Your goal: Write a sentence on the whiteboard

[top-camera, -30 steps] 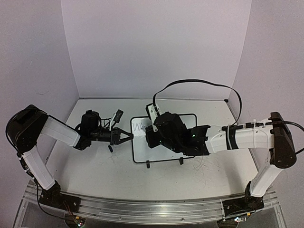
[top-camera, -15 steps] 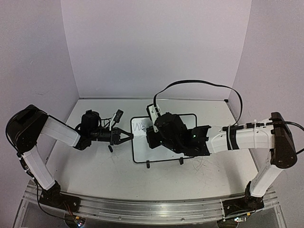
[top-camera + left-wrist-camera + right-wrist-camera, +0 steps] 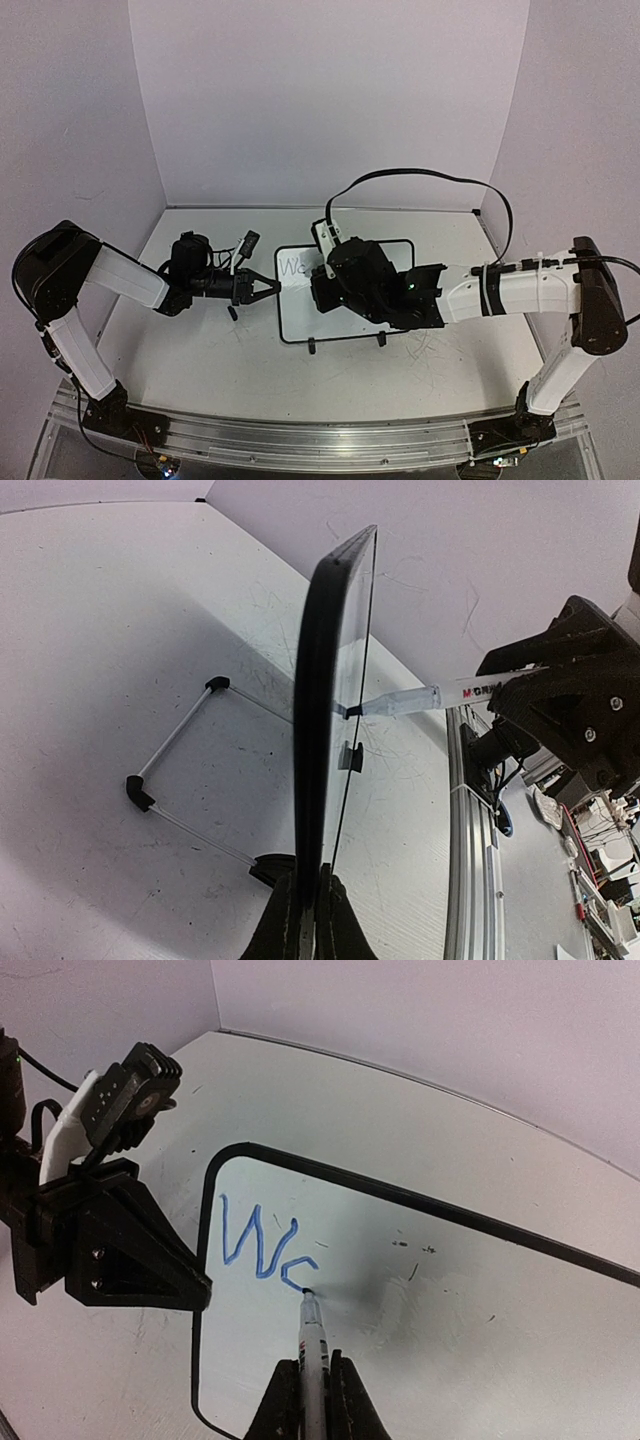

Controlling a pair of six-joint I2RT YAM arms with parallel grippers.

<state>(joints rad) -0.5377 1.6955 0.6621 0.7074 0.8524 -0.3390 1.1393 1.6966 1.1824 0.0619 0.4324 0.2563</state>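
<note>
**First word just begun, marker tip on the board**

Only the start of the sentence is written: a blue "W" and a second, unfinished stroke, set in the upper left corner of the whiteboard. The rest of the glossy face is bare apart from a few faint specks. The whiteboard is found about the middle of the counter, its two black feet turned toward the near edge and a wire stand seen behind it in the left wrist view.

The marker is pinched between the fingers of the right hand, and its tip is laid on the end of the second stroke. The left rim of the whiteboard is clamped in the left hand, whose fingers are pressed together on the black frame, so the board is steadied against the push of the pen.

The step in hand is judged to be the writing of the first word, with nearly the whole sentence left to do. For the next move, the open stroke is to be closed into its letter without lifting off too soon. Light, even pressure is called for, and the left hand's hold should be kept so the board is not slid or tipped. Room must be saved to the right and below for two lines.
</note>
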